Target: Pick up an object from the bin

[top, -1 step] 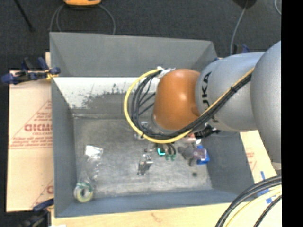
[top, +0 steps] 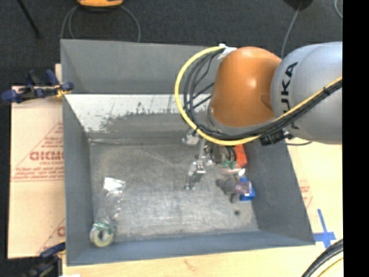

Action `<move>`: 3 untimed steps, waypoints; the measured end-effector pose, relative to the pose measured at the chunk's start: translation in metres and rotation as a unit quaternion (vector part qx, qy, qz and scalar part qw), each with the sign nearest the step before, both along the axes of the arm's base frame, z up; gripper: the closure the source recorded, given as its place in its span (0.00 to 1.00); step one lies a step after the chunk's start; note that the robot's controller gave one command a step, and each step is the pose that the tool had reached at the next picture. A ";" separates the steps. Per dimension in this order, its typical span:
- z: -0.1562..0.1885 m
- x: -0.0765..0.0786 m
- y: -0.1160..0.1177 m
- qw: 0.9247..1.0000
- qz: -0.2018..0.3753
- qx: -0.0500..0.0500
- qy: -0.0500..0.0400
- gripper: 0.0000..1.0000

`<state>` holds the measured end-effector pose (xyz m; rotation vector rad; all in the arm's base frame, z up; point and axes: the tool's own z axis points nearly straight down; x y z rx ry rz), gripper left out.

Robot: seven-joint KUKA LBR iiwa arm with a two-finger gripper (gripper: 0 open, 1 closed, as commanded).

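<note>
Small blue-and-purple plastic piece near the jaws appeared light and rigid, best pinched across its body; whether the jaws were open could not be told.

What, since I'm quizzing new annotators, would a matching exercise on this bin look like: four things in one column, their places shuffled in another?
Things:
1 gripper
2 blue block
3 clear wrapper
4 greenish ring

Places in the bin:
A bottom-left corner of the view
B about the floor's middle
C floor's right side, below the arm
D floor's left side, just above the ring in the view

Pairs: 1-B, 2-C, 3-D, 4-A
</note>
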<state>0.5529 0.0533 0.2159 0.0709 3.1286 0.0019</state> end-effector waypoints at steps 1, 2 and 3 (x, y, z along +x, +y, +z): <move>-0.092 0.023 -0.134 0.988 0.154 -0.003 0.006 0.00; -0.132 0.012 -0.197 0.992 0.127 -0.001 0.004 0.00; -0.132 0.012 -0.198 0.992 0.125 0.000 0.003 1.00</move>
